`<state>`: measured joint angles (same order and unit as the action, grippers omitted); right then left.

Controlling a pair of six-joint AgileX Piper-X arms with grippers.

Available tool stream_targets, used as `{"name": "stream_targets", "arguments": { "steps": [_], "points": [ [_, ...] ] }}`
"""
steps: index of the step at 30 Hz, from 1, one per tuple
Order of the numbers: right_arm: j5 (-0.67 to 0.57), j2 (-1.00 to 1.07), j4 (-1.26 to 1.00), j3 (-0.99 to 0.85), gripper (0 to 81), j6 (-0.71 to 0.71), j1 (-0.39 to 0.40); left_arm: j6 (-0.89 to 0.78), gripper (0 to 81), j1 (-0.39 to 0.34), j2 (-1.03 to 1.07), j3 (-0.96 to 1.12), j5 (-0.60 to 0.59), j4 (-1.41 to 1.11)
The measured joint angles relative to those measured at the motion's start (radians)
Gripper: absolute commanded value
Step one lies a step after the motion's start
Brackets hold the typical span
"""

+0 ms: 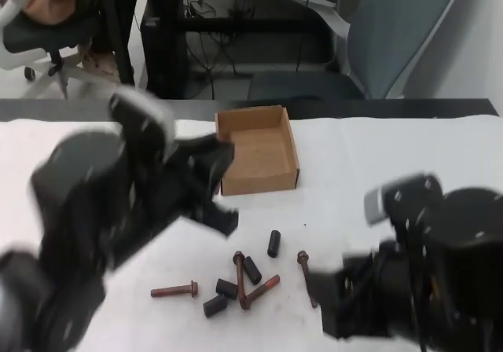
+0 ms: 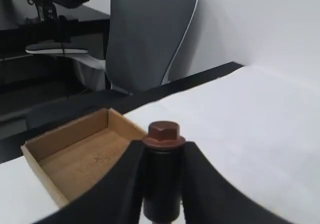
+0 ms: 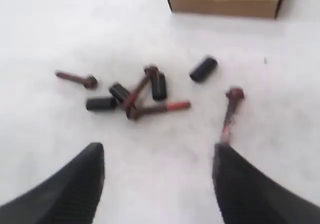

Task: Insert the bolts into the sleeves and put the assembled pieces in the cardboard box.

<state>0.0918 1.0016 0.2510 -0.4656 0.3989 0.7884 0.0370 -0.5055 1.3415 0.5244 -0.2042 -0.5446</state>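
My left gripper (image 2: 161, 156) is shut on an assembled piece, a black sleeve (image 2: 161, 184) with a rust-brown bolt head (image 2: 161, 133) sticking out of its end. It hangs near the open cardboard box (image 2: 75, 151), which sits at the middle back of the bench (image 1: 259, 152). My right gripper (image 3: 157, 181) stands open above the white bench, close to a loose bolt (image 3: 230, 111). Beyond it lies a heap of bolts and black sleeves (image 3: 137, 96), with one sleeve (image 3: 203, 68) and one bolt (image 3: 75, 78) lying apart. The same heap (image 1: 240, 283) lies at the front middle in the high view.
A white cloth (image 1: 377, 155) covers the bench. Office chairs (image 1: 393, 30) and a dark desk stand behind the far edge. The left arm (image 1: 102, 210) bulks over the left side, and the right arm (image 1: 440, 265) over the front right corner.
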Motion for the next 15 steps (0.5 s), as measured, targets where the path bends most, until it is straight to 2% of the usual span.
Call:
{"name": "stream_targets", "arguments": {
  "steps": [2,9,15],
  "points": [
    [0.012,0.029,0.044,0.0,39.8,0.011,0.0,0.029,1.8,0.021,0.07,0.095,-0.014,0.051],
    [-0.024,0.22,0.079,-0.059,39.5,0.014,0.0,-0.016,1.8,0.081,0.395,0.436,-0.082,0.128],
    [-0.008,0.432,0.079,-0.25,39.5,0.014,-0.013,-0.03,1.8,0.087,0.666,0.756,-0.089,0.304]
  ]
}}
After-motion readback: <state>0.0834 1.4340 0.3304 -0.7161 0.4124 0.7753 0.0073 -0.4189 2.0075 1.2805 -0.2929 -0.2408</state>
